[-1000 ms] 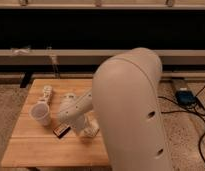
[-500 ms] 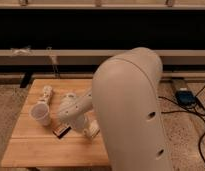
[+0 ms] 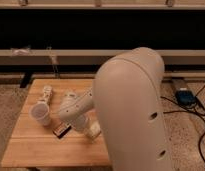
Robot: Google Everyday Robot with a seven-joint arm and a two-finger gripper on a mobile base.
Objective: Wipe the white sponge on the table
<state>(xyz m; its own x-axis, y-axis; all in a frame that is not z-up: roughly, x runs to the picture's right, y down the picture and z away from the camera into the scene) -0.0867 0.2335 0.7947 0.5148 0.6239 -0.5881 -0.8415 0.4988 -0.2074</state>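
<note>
The table (image 3: 41,150) has a light tan plank top and stands at the left. My arm (image 3: 131,115) fills the middle of the view and reaches down onto the table's right part. The gripper (image 3: 90,130) is low at the table top, right of the small dark brown block (image 3: 61,131). A small cream-white piece, the white sponge (image 3: 95,133), shows at the gripper's tip, resting on the table. Most of it is hidden by the gripper and arm.
A white cup (image 3: 40,114) stands on the table's left part. A pale tan oblong object (image 3: 46,92) lies behind it near the far edge. A blue box with cables (image 3: 186,96) lies on the floor at the right. A dark wall with ledges runs behind.
</note>
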